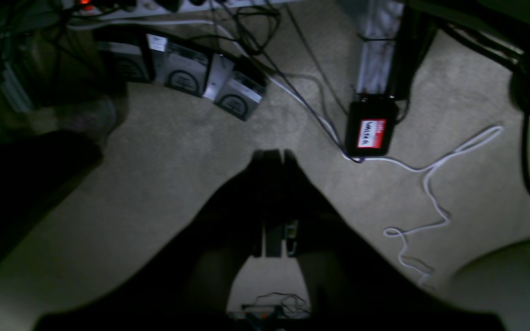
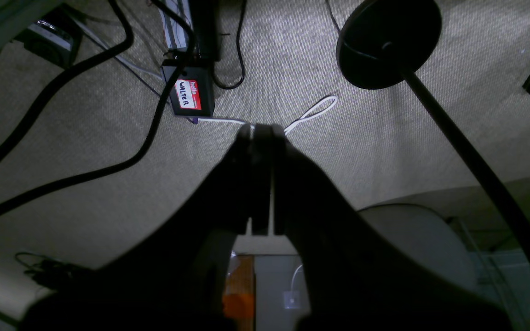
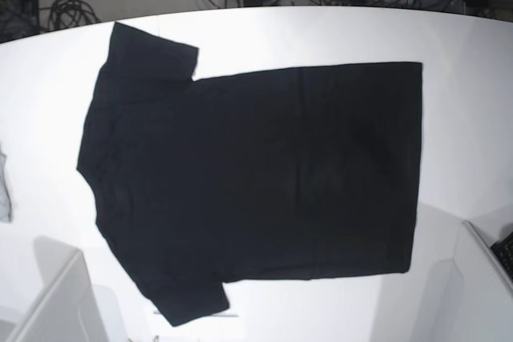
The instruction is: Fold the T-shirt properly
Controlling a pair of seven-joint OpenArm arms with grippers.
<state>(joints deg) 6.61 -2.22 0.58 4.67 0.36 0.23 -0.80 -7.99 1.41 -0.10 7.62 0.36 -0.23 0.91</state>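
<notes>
The T-shirt [image 3: 256,182] is laid out flat on the white table [image 3: 449,46], plain black side up, no print showing. It lies sideways in the base view: collar and sleeves toward the left, hem running straight down the right side. One sleeve sticks up at the top left, the other pokes out at the bottom left near the table's front edge. Looks pretty smooth, just a few soft wrinkles. A bit of grey cloth [image 3: 4,186] peeks in at the far left edge, well apart from the shirt.

Neither arm is over the table in the base view. Both wrist cameras are looking at beige carpet [image 1: 154,184], so the arms are parked pointing down at the floor, off the table.

The left gripper [image 1: 274,154] has its two dark fingers pressed together with only a thin slit between them, holding nothing. Past its tip there's a black box with a red "hello" name sticker [image 1: 370,131], a looping white cable [image 1: 430,184] and some grey boxes [image 1: 187,73].

The right gripper [image 2: 261,129] is the same deal, jaws closed flat on each other, nothing in them. A round black lamp-style base [image 2: 387,41] with its pole sits to the upper right, and thick black cables [image 2: 62,179] run across the carpet.
</notes>
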